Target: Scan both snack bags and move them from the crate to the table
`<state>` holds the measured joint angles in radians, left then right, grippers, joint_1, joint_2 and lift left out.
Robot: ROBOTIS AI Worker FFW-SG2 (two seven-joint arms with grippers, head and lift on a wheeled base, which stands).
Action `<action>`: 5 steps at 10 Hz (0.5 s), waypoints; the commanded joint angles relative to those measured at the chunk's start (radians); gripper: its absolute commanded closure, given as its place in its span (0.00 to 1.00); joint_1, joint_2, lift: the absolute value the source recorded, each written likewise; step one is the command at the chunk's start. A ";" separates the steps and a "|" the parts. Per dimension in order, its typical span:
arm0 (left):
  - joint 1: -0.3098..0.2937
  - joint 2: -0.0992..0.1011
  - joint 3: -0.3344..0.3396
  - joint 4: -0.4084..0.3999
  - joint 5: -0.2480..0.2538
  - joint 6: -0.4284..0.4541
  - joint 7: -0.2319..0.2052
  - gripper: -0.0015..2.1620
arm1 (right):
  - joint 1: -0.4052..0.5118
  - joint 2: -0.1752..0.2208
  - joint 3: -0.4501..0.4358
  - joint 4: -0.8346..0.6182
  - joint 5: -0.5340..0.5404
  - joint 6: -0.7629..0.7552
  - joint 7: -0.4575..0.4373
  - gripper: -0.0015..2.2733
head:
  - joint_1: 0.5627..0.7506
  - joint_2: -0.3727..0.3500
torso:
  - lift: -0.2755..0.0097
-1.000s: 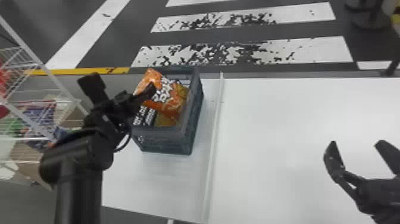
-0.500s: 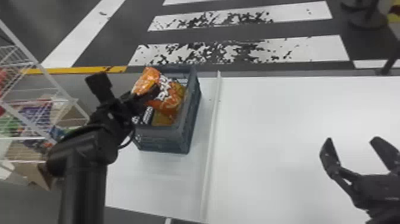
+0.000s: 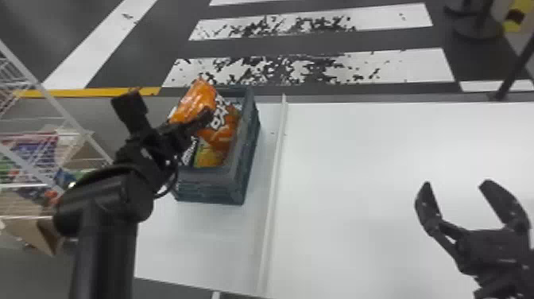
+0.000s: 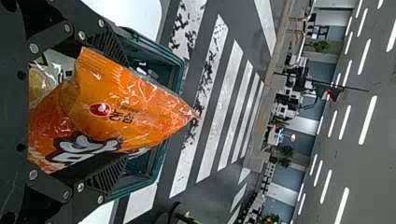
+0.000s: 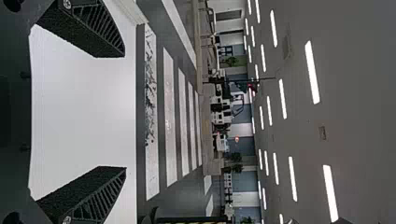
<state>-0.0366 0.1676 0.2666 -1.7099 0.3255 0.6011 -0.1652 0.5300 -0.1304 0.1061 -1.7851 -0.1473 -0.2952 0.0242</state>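
Observation:
In the head view, my left gripper (image 3: 167, 113) is over the crate's left side, fingers spread, one in front of the orange snack bag (image 3: 226, 133). That bag leans up out of the dark grey crate (image 3: 248, 159); a second bag (image 3: 210, 155), yellowish with black and white, lies lower inside. In the left wrist view, the orange bag (image 4: 126, 102) rises between the fingers of my open left gripper (image 4: 107, 114), partly covered by the lower one. My right gripper (image 3: 457, 185) stands open over the white table (image 3: 357, 159); in the right wrist view, nothing is between the right gripper's (image 5: 125, 112) fingers.
A raised white strip (image 3: 274, 179) runs along the table right of the crate. Wire shelving (image 3: 51, 103) with colourful packages stands at the left. Beyond the table's far edge is a floor with white stripes (image 3: 389, 65).
My left gripper has shifted right relative to the crate, closer around the orange bag. The whole scene has drifted slightly left in the head view, and my right gripper sits a little farther up and left there.

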 commanded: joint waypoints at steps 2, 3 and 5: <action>0.026 0.001 0.019 -0.054 0.000 0.015 0.069 0.98 | 0.002 0.000 0.001 -0.003 0.000 -0.003 0.000 0.03 | 0.70 0.78 | 0.66; 0.047 0.003 0.039 -0.096 0.004 0.021 0.070 0.99 | 0.002 0.000 0.001 -0.002 0.000 -0.003 0.000 0.03 | 0.70 0.80 | 0.66; 0.104 0.003 0.086 -0.206 0.067 0.027 0.085 0.99 | 0.002 0.000 0.003 -0.002 0.000 -0.003 0.000 0.03 | 0.70 0.82 | 0.66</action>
<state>0.0517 0.1703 0.3403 -1.8826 0.3717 0.6251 -0.0820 0.5323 -0.1303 0.1086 -1.7874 -0.1473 -0.2983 0.0245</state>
